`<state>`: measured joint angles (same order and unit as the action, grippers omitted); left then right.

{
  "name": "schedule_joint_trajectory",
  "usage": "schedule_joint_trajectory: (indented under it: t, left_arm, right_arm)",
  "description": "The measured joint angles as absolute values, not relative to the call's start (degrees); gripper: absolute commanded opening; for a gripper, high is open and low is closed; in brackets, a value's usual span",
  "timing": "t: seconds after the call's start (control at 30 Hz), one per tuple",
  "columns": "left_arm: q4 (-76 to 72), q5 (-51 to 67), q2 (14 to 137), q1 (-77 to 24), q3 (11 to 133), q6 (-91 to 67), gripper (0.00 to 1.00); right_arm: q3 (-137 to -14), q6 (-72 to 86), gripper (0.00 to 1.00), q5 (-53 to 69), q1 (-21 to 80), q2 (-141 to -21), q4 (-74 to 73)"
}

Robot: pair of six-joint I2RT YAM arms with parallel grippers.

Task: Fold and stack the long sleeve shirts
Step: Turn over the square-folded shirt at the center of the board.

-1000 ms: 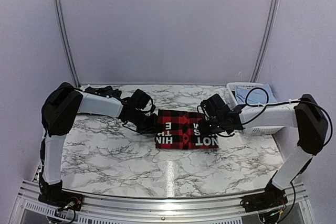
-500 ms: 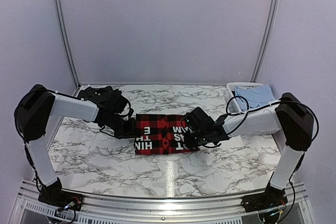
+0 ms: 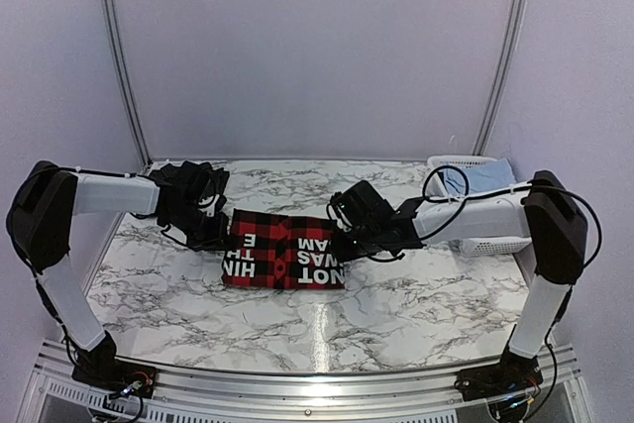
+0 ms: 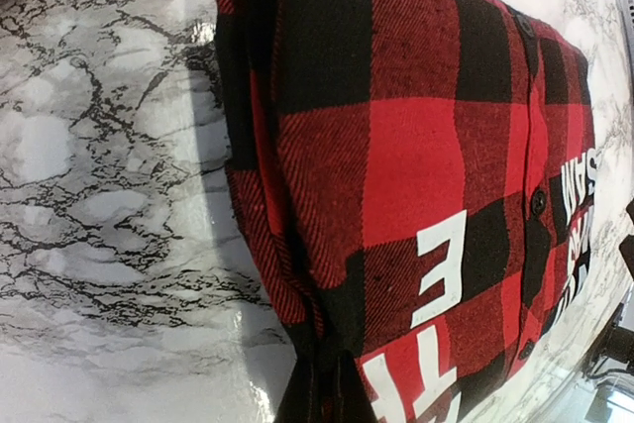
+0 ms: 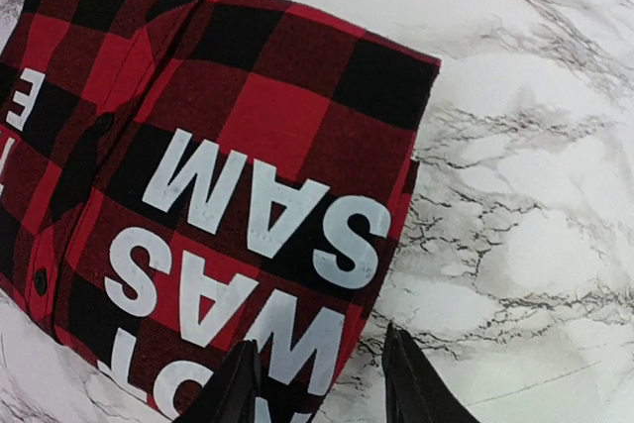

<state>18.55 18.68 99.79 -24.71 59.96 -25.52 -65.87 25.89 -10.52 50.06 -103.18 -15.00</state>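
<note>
- Left gripper (image 3: 215, 234): at the left end of the folded plaid shirt (image 3: 282, 263). Its fingers are at the bottom edge of the wrist view, closed on the shirt's edge.
- Plaid shirt: a folded rectangle lying flat on the marble table (image 3: 416, 309), left of centre, white lettering up.
- Right gripper (image 5: 322, 383): at the shirt's right end, fingers apart, one over cloth and one over marble.
- White basket (image 3: 490, 243): far-right corner, blue cloth (image 3: 485, 178) inside.

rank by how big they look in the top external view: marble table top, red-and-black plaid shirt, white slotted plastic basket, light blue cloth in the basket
1. marble table top
2. red-and-black plaid shirt
3. white slotted plastic basket; the right arm hides part of it
4. light blue cloth
</note>
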Motion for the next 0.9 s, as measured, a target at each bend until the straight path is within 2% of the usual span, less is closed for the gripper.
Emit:
schedule_joint_trajectory:
  t: [0.1,0.2,0.6,0.9]
  left_arm:
    - [20.3,19.2,99.8,-24.1,61.3,-23.8,0.0]
    - [21.8,19.7,99.8,-23.7,62.7,-22.4,0.0]
    - [25.2,21.0,99.6,-21.8,64.4,-19.8,0.0]
    - [27.7,22.3,97.7,-20.1,67.7,-17.8,0.0]
  right_arm:
    - [-68.5,25.3,0.32,-10.2,49.8,-105.8,-14.7]
    - [-70.1,24.8,0.25,-9.6,49.8,-109.2,-14.6]
    - [-70.1,24.8,0.28,-10.3,49.6,-111.9,-15.5]
    - [-71.1,24.7,0.2,-9.2,49.6,-113.7,-15.5]
